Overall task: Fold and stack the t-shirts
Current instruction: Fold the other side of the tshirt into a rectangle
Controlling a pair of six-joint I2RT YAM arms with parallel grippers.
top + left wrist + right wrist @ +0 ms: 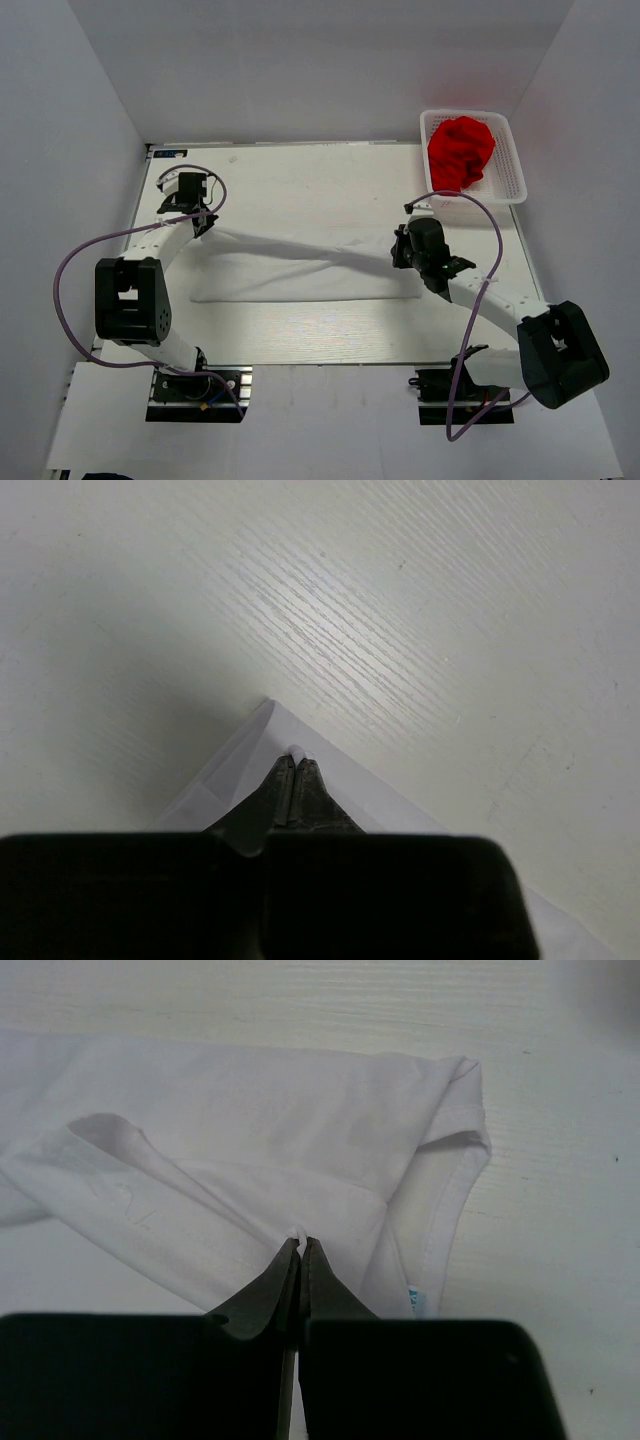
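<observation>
White t-shirt (pixel 300 278) is laid flat mid-table (pixel 300 175), one edge pulled taut between left gripper (pixel 297 763) and right gripper (pixel 300 1246), both jaws clamped on it. Red t-shirt (pixel 461 150) is crumpled in basket (pixel 512 165).

High rear overview, two close wrist views, white shirt (pixel 300 282) in all
</observation>
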